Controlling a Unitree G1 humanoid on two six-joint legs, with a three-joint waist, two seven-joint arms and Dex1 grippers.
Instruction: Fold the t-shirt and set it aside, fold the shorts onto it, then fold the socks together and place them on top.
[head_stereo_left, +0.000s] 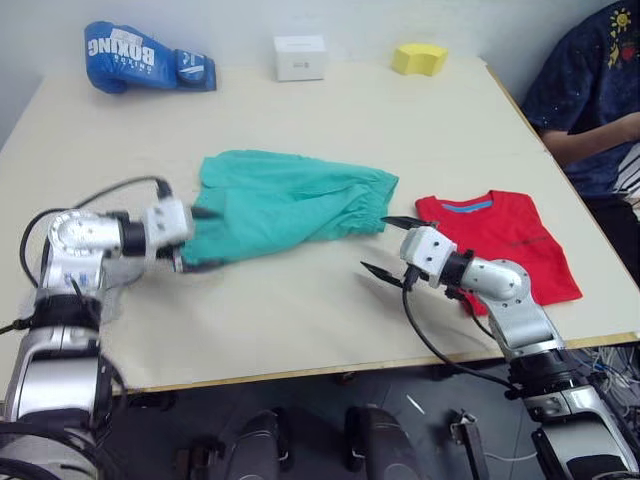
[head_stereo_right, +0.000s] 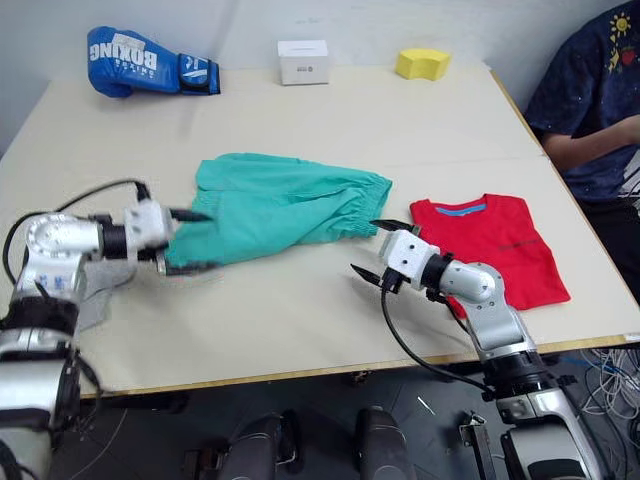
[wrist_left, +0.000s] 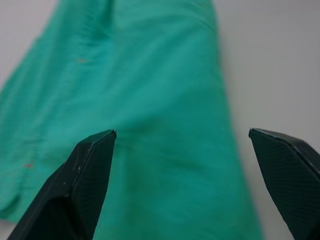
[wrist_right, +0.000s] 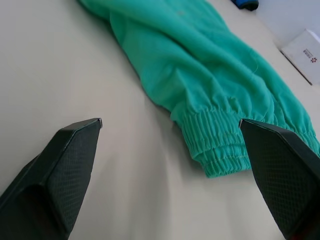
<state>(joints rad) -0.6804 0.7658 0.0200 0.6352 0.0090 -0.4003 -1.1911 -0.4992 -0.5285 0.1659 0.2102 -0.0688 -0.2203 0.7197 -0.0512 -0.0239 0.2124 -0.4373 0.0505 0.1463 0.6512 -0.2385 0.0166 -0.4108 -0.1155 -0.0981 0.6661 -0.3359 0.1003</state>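
Left gripper (head_stereo_right: 185, 240) spread wide around leg end of teal green cloth shorts (head_stereo_right: 275, 205); right gripper (head_stereo_right: 378, 249) spread wide near waistband. Risk: single layer pinched, fold skewed.

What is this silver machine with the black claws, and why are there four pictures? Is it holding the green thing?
It is a robot with two arms, folding clothes on a table. Two pictures come from cameras in its head, looking down. The other two come from cameras on its wrists, looking along the black fingers.

The left gripper is open around one end of the green shorts, not pinching them yet. The right gripper is open too, beside the waistband end. The red t-shirt lies folded on the robot's right. At the far edge sit a blue boxing glove, a white box and a yellow block. A person sits nearby.
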